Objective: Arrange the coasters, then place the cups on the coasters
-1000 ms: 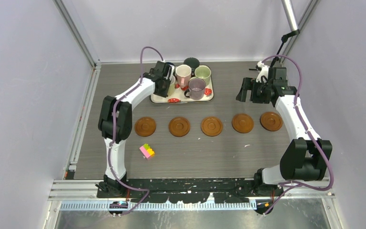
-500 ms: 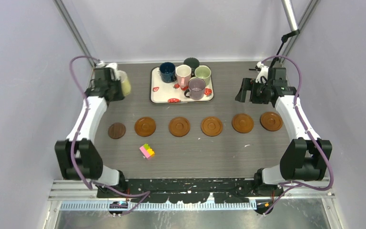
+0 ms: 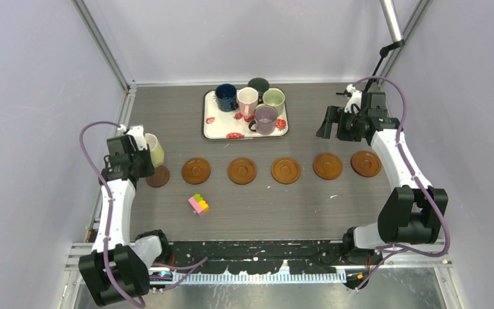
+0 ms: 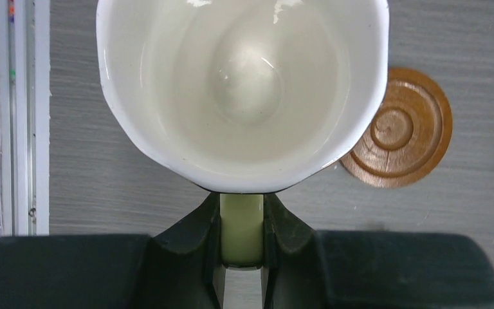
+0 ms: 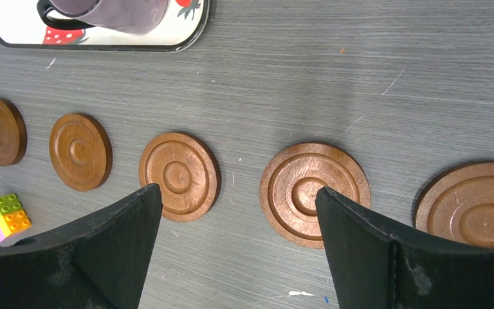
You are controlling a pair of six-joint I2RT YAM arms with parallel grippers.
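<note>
My left gripper (image 4: pixel 242 219) is shut on the handle of the cream-yellow cup (image 4: pixel 241 90), which it holds upright with its mouth facing the camera. In the top view this cup (image 3: pixel 154 149) hangs at the table's left side, just behind the leftmost coaster (image 3: pixel 159 178). In the left wrist view the second coaster (image 4: pixel 402 132) lies just right of the cup. Several more coasters (image 3: pixel 242 170) run rightwards in a row. Other cups (image 3: pixel 265 118) stand on the tray (image 3: pixel 219 132). Over the back right my right gripper (image 3: pixel 327 122) hangs open and empty, above the coasters (image 5: pixel 313 193).
A small pink, yellow and green block toy (image 3: pixel 198 204) lies in front of the row, left of centre. The table's left rail (image 4: pixel 16 116) runs close beside the held cup. The strawberry-print tray's front edge (image 5: pixel 167 44) shows in the right wrist view.
My left arm lifted the cream-yellow cup off the tray, swung it out to the back left, then brought it forward to the leftmost coaster. The right arm has not moved.
</note>
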